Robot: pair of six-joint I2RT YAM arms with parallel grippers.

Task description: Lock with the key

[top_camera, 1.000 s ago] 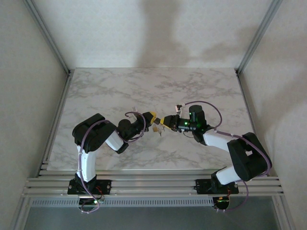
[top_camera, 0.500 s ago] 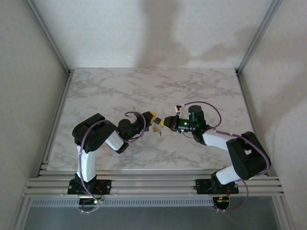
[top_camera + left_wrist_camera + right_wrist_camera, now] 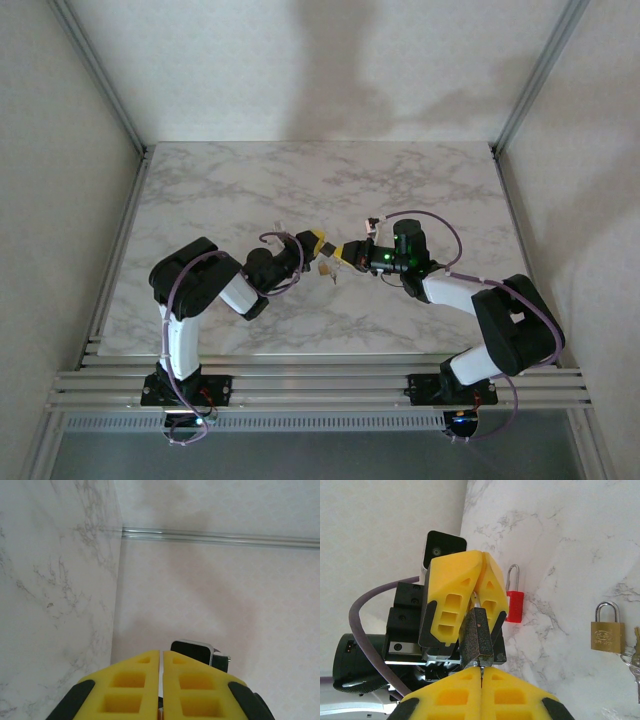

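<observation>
The bench [image 3: 580, 540] is smooth, marble-patterned and faintly glossy. The brass padlock [image 3: 606, 636] has a shiny steel shackle; the red padlock [image 3: 514, 606] looks plastic-coated. The right claw [image 3: 481, 669] is matt yellow plastic; the dark lock [image 3: 479, 640] looks like rough, speckled metal.

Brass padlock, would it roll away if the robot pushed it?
Probably not: the brass padlock lies flat on the marble table, so it would likely slide. It looks like solid metal, so probably heavy for its size and stiff.
</observation>
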